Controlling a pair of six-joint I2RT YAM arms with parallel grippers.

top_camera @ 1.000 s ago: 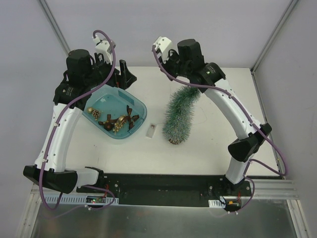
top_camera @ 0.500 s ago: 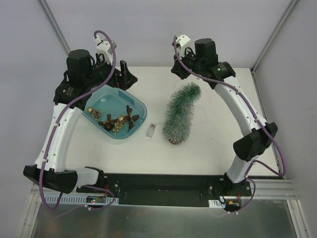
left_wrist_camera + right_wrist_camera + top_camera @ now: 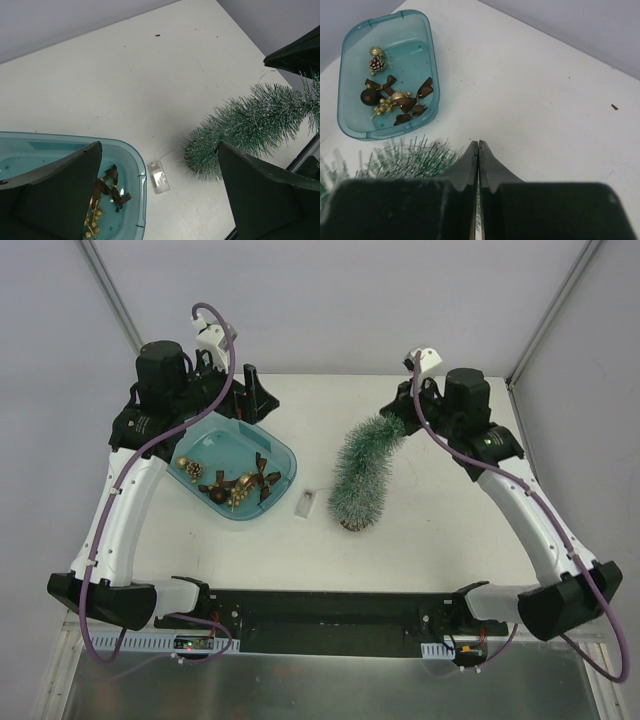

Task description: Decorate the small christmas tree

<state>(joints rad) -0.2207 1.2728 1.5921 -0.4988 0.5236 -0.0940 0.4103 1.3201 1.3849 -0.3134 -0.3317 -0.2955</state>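
The small christmas tree [image 3: 358, 475] lies on its side on the table [image 3: 430, 530] right of the teal tray [image 3: 285, 455], its long axis bending from the base toward the right claw [image 3: 478, 150], which is pressed closed just beside the tip and is clearly nearer. The left claw [image 3: 159, 146] gapes wide by the tray.

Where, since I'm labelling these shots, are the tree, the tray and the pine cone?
tree [image 3: 361, 474], top view, middle of its bristles.
tray [image 3: 240, 444], top view, bare floor by the far wall.
pine cone [image 3: 376, 64], right wrist view, its middle.
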